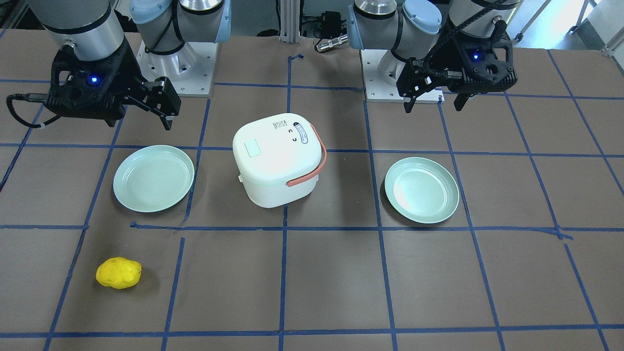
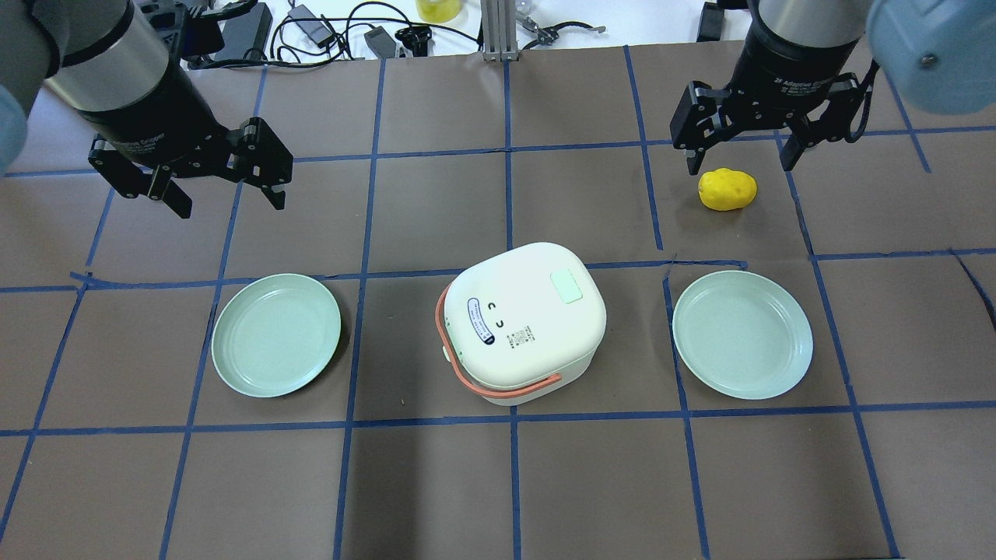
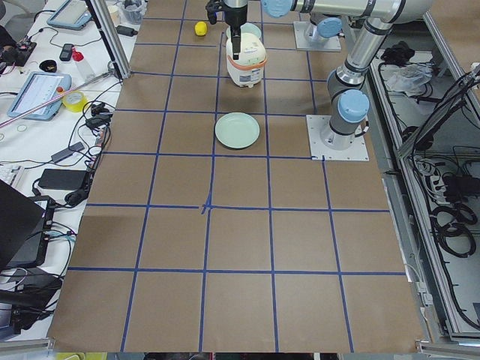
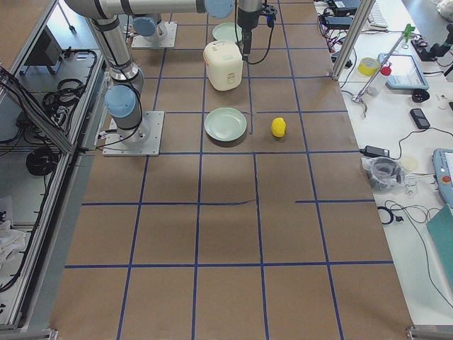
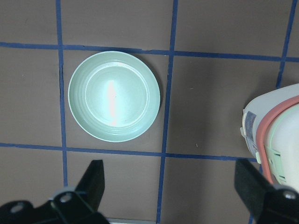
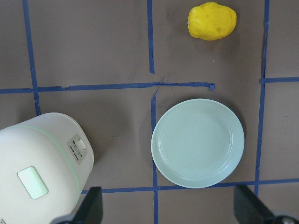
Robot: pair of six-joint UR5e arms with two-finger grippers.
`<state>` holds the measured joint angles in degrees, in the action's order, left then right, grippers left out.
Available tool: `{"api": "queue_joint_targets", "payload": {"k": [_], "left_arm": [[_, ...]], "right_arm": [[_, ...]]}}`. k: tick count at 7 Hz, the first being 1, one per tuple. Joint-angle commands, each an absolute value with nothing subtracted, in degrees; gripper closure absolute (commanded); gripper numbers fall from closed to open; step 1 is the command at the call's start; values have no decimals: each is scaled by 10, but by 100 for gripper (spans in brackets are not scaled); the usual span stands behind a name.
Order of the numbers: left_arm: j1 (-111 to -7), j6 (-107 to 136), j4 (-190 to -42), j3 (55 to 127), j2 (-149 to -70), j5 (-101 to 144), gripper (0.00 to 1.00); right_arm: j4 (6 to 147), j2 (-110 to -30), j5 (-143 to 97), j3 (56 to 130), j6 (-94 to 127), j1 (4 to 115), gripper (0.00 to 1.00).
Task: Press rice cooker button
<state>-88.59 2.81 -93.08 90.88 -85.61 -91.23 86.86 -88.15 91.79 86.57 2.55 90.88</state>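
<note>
The white rice cooker (image 2: 521, 323) with a salmon handle stands at the table's middle, lid shut. A pale green rectangular button (image 2: 566, 285) sits on its lid, also seen in the right wrist view (image 6: 32, 182). A small switch panel (image 6: 77, 148) is on its side. My left gripper (image 2: 229, 204) is open and empty, hovering left of the cooker. My right gripper (image 2: 739, 165) is open and empty, hovering right of and beyond the cooker. Neither touches the cooker.
A pale green plate (image 2: 276, 334) lies left of the cooker and another (image 2: 743, 334) right of it. A yellow potato-like object (image 2: 727, 189) lies beyond the right plate. Blue tape lines grid the brown table. Cables lie past the far edge.
</note>
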Motion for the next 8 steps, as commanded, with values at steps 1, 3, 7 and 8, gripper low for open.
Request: {"api": "queue_joint_targets", "payload": {"k": [1, 3, 7, 8], "left_arm": [[-886, 28, -931, 909, -856, -912, 0], [-886, 28, -931, 909, -856, -912, 0], [-886, 28, -931, 909, -856, -912, 0], [-886, 28, -931, 909, -856, -912, 0]], "right_arm": [[855, -882, 919, 866, 25, 909, 0], [857, -883, 914, 860, 25, 909, 0], [856, -883, 921, 844, 25, 909, 0], [852, -883, 924, 843, 25, 910, 0]]}}
